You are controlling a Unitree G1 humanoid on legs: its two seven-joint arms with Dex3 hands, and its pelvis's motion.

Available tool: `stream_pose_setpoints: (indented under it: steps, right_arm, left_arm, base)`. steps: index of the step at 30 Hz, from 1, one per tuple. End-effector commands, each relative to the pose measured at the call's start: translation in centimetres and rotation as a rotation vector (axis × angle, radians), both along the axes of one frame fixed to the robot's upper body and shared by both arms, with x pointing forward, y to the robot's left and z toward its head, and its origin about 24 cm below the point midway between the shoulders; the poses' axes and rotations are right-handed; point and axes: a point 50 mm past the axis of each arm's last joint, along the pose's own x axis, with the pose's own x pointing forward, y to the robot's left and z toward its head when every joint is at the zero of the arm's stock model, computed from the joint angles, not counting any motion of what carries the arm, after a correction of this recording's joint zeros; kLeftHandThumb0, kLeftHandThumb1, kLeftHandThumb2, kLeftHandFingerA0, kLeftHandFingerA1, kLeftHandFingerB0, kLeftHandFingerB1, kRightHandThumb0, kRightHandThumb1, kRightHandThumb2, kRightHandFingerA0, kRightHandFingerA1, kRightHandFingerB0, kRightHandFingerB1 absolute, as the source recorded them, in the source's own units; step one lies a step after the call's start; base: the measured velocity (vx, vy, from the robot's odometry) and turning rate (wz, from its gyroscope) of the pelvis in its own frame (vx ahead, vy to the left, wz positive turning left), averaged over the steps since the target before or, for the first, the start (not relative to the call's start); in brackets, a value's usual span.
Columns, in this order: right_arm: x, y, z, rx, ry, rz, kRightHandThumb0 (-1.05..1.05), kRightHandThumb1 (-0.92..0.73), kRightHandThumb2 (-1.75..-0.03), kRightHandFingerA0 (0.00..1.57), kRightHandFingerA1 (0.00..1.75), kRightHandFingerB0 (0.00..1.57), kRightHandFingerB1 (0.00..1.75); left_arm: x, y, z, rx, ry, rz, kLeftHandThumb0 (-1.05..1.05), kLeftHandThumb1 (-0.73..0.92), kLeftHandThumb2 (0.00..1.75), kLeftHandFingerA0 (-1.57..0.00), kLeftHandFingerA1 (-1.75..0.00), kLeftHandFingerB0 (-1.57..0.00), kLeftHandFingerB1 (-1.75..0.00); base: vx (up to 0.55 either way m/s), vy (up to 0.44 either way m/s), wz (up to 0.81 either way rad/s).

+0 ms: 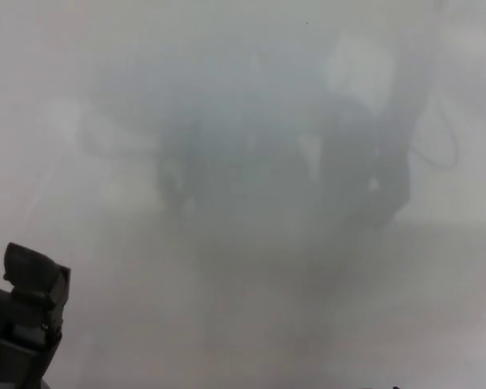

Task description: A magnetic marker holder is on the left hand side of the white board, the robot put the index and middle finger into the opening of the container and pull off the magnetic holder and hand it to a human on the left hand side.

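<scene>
With no holder seen against the whiteboard, the handover is judged finished; the left hand holds nothing, its finger spread cannot be told, and withdrawal is called for.

A: Where is the left hand?

B: Low at about 8 o'clock, cut off by the picture's left and bottom edges. Only 1 blocky black part rises clear.

A: Holding anything?

B: Nothing shows in it; its fingers cannot be made out.
</scene>
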Motion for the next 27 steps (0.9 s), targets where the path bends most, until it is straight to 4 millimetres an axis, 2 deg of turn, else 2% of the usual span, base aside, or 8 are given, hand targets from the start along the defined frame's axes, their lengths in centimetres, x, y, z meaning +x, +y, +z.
stream_pose_setpoints:
  steps: [1, 11, 12, 13, 14, 18, 20, 27]
  right_arm:
    - [0.0, -0.4, 0.0, -0.015, -0.002, -0.011, -0.44, -0.64, -0.59, 0.87, 0.65, 0.57, 0.51]
    - [0.0, -0.5, 0.1, -0.022, -0.010, -0.018, -0.42, -0.64, -0.59, 0.88, 0.65, 0.57, 0.52]
    - [0.0, -0.5, 0.1, -0.023, -0.010, -0.017, -0.43, -0.64, -0.59, 0.88, 0.65, 0.57, 0.53]
    - [0.0, -0.5, 0.1, -0.023, -0.009, -0.015, -0.43, -0.64, -0.59, 0.88, 0.65, 0.57, 0.53]
    - [-0.1, -0.5, 0.0, -0.023, -0.004, -0.014, -0.44, -0.64, -0.59, 0.87, 0.65, 0.58, 0.51]
    - [-0.1, -0.3, 0.0, -0.035, -0.005, 0.002, -0.44, -0.65, -0.60, 0.87, 0.65, 0.57, 0.51]
    - [0.0, -0.4, 0.0, -0.036, -0.006, 0.000, -0.44, -0.65, -0.60, 0.87, 0.65, 0.57, 0.51]
    - [-0.1, -0.5, -0.1, -0.033, 0.004, -0.006, -0.42, -0.64, -0.59, 0.87, 0.65, 0.58, 0.50]
  left_arm:
    - [0.0, 0.4, -0.1, 0.014, -0.003, 0.020, -0.62, 0.62, 0.61, -0.50, -0.36, -0.37, -0.39]
    - [0.5, -0.4, -2.0, 0.107, 0.103, -0.011, -0.52, 0.69, 0.61, -0.43, -0.34, -0.36, -0.39]
    - [0.6, -0.5, -2.5, 0.143, 0.145, -0.006, -0.51, 0.53, 0.91, -0.38, -0.53, -0.29, -0.50]
    - [0.5, -0.5, -3.1, 0.185, 0.192, 0.001, -0.51, 0.53, 0.91, -0.38, -0.53, -0.29, -0.50]
    - [0.6, -0.5, -4.2, 0.251, 0.242, 0.015, -0.44, 0.72, 0.62, -0.37, -0.34, -0.38, -0.36]
    - [0.4, -0.3, -9.9, 0.696, 0.428, 0.128, -0.35, 0.69, 0.60, -0.31, -0.36, -0.34, -0.34]
    - [0.4, -0.4, -10.2, 0.725, 0.432, 0.135, -0.35, 0.69, 0.60, -0.31, -0.36, -0.34, -0.34]
    - [-0.3, 1.0, -16.9, 1.298, 0.645, 0.273, -0.40, 0.65, 0.60, -0.32, -0.39, -0.35, -0.32]
  base:
    - [0.00, 0.000, 0.00]
    - [0.00, 0.000, 0.00]
    - [0.00, 0.000, 0.00]
    - [0.00, 0.000, 0.00]
    - [0.00, 0.000, 0.00]
    - [0.00, 0.000, 0.00]
    - [0.00, 0.000, 0.00]
    - [0.00, 0.000, 0.00]
